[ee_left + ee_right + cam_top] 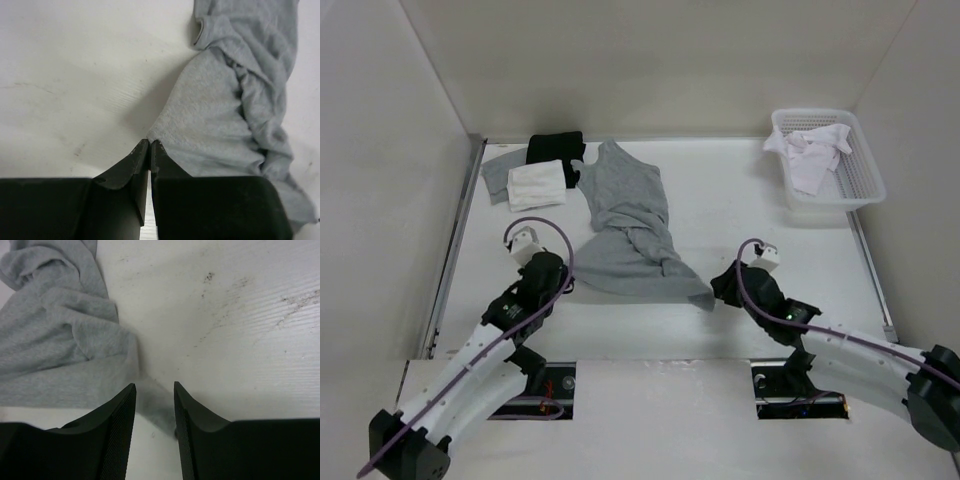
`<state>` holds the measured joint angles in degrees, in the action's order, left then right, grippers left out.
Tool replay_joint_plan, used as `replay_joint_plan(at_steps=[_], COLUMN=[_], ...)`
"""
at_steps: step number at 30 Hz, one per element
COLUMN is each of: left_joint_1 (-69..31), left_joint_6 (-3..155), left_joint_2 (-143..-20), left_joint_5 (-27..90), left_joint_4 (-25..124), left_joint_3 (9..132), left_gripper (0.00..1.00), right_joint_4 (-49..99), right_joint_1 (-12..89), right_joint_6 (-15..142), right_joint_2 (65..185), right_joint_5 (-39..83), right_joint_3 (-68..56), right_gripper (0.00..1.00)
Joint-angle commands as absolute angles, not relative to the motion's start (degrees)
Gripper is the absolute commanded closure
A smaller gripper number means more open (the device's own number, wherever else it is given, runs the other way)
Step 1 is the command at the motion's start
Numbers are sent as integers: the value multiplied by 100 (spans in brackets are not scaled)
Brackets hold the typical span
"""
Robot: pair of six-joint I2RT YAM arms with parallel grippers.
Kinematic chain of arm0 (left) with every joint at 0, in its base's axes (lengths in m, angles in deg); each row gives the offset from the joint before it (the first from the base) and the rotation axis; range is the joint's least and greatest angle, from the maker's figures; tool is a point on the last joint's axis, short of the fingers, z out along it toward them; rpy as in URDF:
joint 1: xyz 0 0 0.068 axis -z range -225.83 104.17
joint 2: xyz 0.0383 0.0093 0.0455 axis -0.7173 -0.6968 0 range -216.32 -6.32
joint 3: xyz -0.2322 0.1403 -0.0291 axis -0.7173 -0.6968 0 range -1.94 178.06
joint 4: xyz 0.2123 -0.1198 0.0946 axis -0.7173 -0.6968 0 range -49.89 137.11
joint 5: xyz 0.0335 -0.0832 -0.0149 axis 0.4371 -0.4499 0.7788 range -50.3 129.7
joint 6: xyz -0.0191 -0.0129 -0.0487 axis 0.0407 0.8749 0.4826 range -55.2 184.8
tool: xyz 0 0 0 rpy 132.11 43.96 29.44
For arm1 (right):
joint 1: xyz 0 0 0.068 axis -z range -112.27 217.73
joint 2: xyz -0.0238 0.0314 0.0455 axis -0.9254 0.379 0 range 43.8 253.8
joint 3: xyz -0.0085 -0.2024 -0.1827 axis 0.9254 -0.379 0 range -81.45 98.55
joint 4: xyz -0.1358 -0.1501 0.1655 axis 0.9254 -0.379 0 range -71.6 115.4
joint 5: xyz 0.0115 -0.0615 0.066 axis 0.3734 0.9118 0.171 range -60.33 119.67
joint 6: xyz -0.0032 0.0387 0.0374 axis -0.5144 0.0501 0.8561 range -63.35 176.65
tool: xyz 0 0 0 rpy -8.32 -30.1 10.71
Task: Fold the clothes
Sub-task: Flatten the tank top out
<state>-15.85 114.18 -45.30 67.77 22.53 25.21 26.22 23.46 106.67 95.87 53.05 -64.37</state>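
Clothes (630, 225) corner clamped in left tool (150, 142); right tool (154, 385) apart over opposite corner.

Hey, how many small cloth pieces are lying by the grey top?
3, back left: black piece rearmost, white piece in front, grey piece leftmost; others may hide beneath.

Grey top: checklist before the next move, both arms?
1. Left gripper jaws shut on grey top hem corner: ok.
2. Right gripper gripping the other corner: not ok; jaws apart, cloth loose between them.
3. Top lying flat: not ok; bunched through the middle.
4. Top apart from the cloth pile by its strap: cannot tell.
5. Top apart from the basket: ok.
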Motion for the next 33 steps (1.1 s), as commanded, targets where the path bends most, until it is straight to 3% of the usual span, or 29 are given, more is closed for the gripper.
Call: replay_joint_plan(at_steps=[1,7,12,17,22,27,28,29,30,31,33], left_joint_1=[-2054,-2785,-3014,-2865,-2619,-2557,-2549,-2549,-2540,-2514,-2487], left_joint_6=[11191,11111,11050,11050,10997,10874,10865,10865,10865,10865,10857], left_joint_2=[-3781,-3252,-3716,-3892,-4112,-4209,-4261,-4270,-4297,-4306,-4314], left_joint_5=[7309,7117,6054,5737,5675,5649,5623,5614,5596,5587,5613], left_joint_4=[2162,2346,3085,3489,3753,3850,3937,3955,4016,4060,4113], left_joint_3=[2662,2609,2530,2451,2495,2513,2513,2513,2521,2530,2556], left_gripper=[97,95,95,95,95,95,95,95,95,95,95], right_joint_4=[1865,1871,3416,4691,6386,7390,7539,7541,7454,7401,7295], right_joint_1=[2155,1847,1567,1188,1188,1390,1451,1451,1460,1478,1478], right_joint_6=[10790,11035,10667,10578,10832,11237,11290,11290,11299,11264,11106], right_joint_2=[8882,9475,11206,12227,13948,14864,15091,15111,15111,14954,14515], right_joint_5=[5183,4717,3866,3609,3285,2845,2696,2695,2851,3053,3450], right_joint_3=[-6265,-6185,-5677,-5333,-4701,-4296,-4095,-4067,-4032,-4110,-4374], right_gripper=[60,53,52,42,42,50,67,71,88,95,99])
